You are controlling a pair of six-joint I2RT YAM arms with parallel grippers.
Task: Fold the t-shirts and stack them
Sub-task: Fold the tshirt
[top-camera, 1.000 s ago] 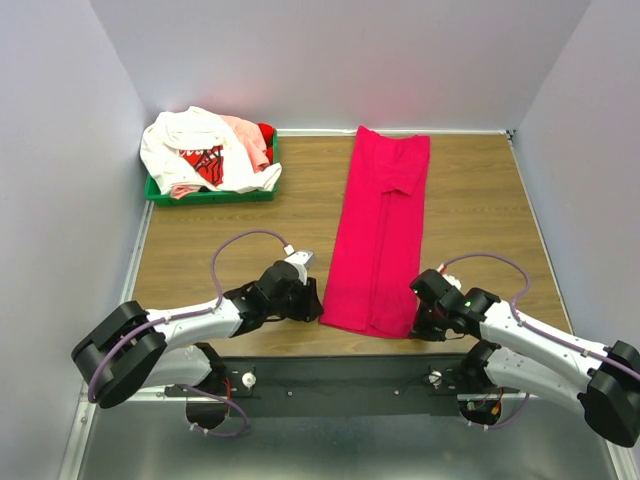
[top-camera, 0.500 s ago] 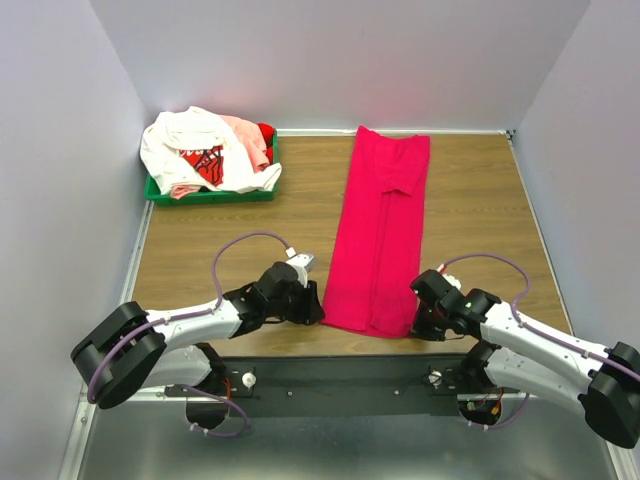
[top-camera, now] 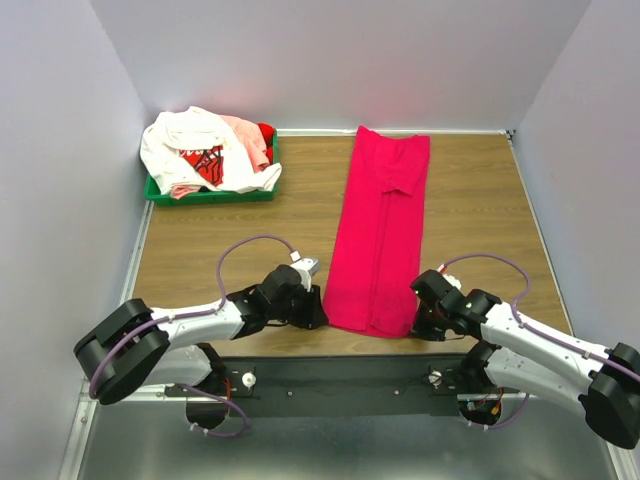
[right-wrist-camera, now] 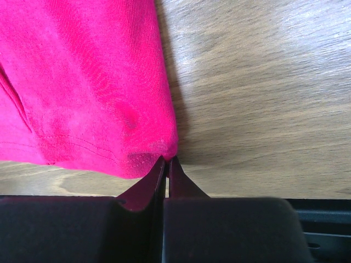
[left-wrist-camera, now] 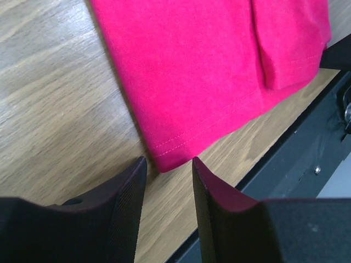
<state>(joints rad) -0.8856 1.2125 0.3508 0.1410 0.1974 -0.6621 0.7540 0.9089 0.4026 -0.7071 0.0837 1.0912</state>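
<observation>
The magenta-red t-shirt (top-camera: pixel 380 230) lies flat on the table as a long narrow strip, folded lengthwise. My left gripper (top-camera: pixel 312 318) is open at the shirt's near-left corner. In the left wrist view that corner (left-wrist-camera: pixel 170 156) sits just in front of the gap of the gripper (left-wrist-camera: pixel 169 160), with the fingers apart. My right gripper (top-camera: pixel 418 325) is shut on the shirt's near-right corner. In the right wrist view the gripper (right-wrist-camera: pixel 167 159) pinches the cloth's (right-wrist-camera: pixel 88 82) edge. The white t-shirt with the red graphic (top-camera: pixel 190 150), the pale pink one (top-camera: pixel 250 140) and the red one (top-camera: pixel 266 131) lie heaped in the tray.
The green plastic tray (top-camera: pixel 210 196) stands at the far left corner of the wooden table (top-camera: pixel 480 200). Walls close in the left, back and right sides. A black metal rail (top-camera: pixel 340 375) runs along the near edge on the near side of both grippers.
My left gripper has moved right, up to the shirt's near-left corner. The right gripper and the shirt have not moved.
</observation>
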